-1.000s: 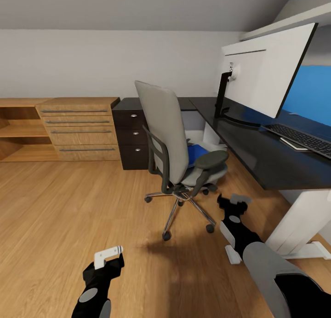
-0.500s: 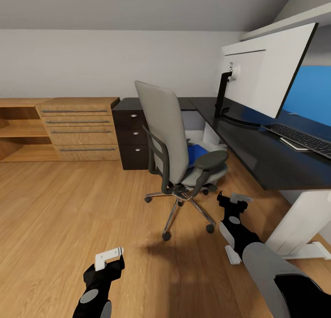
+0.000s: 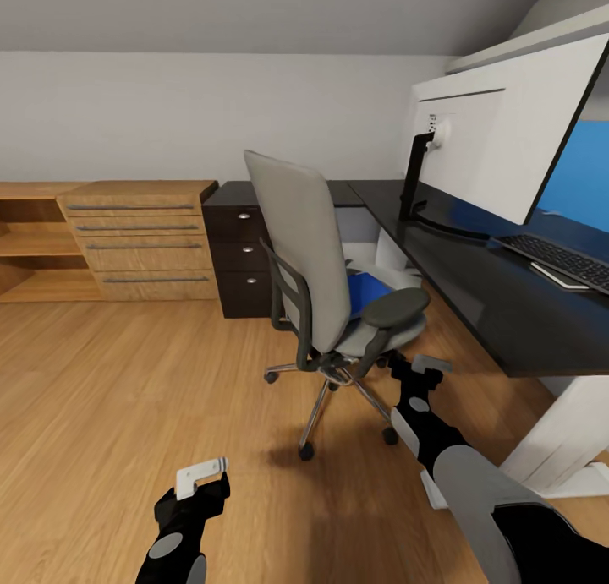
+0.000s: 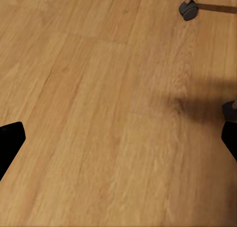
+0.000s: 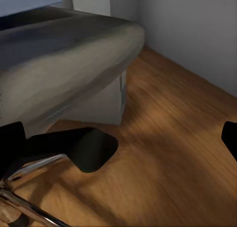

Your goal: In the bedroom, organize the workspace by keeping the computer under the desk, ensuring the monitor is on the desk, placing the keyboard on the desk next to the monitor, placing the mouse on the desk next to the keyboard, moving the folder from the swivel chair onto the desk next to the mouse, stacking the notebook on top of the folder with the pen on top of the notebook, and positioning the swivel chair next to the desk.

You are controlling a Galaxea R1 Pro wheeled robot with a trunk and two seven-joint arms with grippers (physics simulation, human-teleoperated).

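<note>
1. Beside the desk (image 3: 474,288): chair (image 3: 317,254) stands just off its front edge, back turned to the robot; folder (image 3: 365,290) lies on the seat, mostly hidden by the backrest.
2. On the desk: monitor (image 3: 499,136) upright, keyboard (image 3: 562,261) just past it, a thin grey notebook (image 3: 560,277) touching the keyboard's near edge. Mouse, pen and computer cannot be made out.
3. Right gripper (image 3: 420,368): low, just beside the chair's base and armrest, below seat level; released, fingers apart at the right wrist view's edges, nothing between.
4. Left gripper (image 3: 201,476): over bare floor, well apart from the chair; released, empty.
5. Risk: the chair rolls on castors; a nudge from the right arm would likely push it off or spin it, shifting the folder.
6. Risk: reaching from behind, the backrest and armrest block the folder.
7. View difference: right wrist view gives the seat underside and chrome leg (image 5: 24,187); head view gives the folder and desk top.
8. Left wrist view gives a castor (image 4: 188,9).
</note>
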